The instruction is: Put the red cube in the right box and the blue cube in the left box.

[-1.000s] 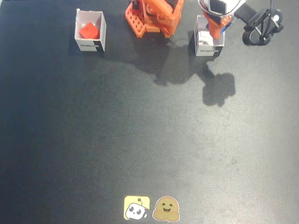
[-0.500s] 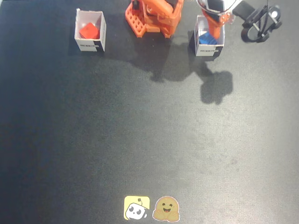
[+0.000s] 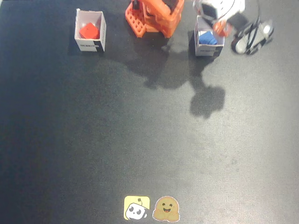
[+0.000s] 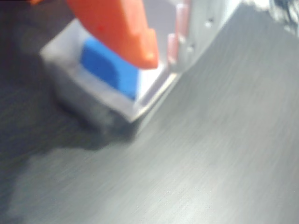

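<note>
In the fixed view the red cube (image 3: 88,31) lies inside the right box (image 3: 88,45), which stands at the view's upper left. The blue cube (image 3: 207,38) lies inside the left box (image 3: 208,49), at the view's upper right. My gripper (image 3: 218,29) hangs just over that box's far right corner. In the wrist view the orange finger (image 4: 121,28) sits above the blue cube (image 4: 110,70) in the box (image 4: 88,105). The gripper (image 4: 162,58) shows a small gap between its jaws and holds nothing. The picture is blurred.
The arm's orange base (image 3: 154,16) stands between the two boxes at the top edge. A white motor with black cables (image 3: 252,37) lies right of the left box. Two stickers (image 3: 137,207) (image 3: 167,209) sit at the bottom edge of the black mat.
</note>
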`<control>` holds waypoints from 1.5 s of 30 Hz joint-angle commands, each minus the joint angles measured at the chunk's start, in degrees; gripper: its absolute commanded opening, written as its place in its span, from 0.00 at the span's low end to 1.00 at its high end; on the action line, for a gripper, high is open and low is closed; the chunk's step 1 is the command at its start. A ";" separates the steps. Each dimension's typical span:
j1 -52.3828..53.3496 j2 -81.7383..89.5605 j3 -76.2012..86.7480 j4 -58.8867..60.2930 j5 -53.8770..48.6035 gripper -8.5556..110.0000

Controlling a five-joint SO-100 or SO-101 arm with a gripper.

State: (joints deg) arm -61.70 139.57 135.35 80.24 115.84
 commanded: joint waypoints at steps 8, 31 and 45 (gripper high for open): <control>30.06 9.40 3.87 0.09 -13.54 0.07; 61.96 37.62 25.22 -8.17 -27.51 0.07; 62.40 37.62 29.27 -7.91 -32.43 0.07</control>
State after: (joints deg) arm 0.79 176.57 164.79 72.25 84.46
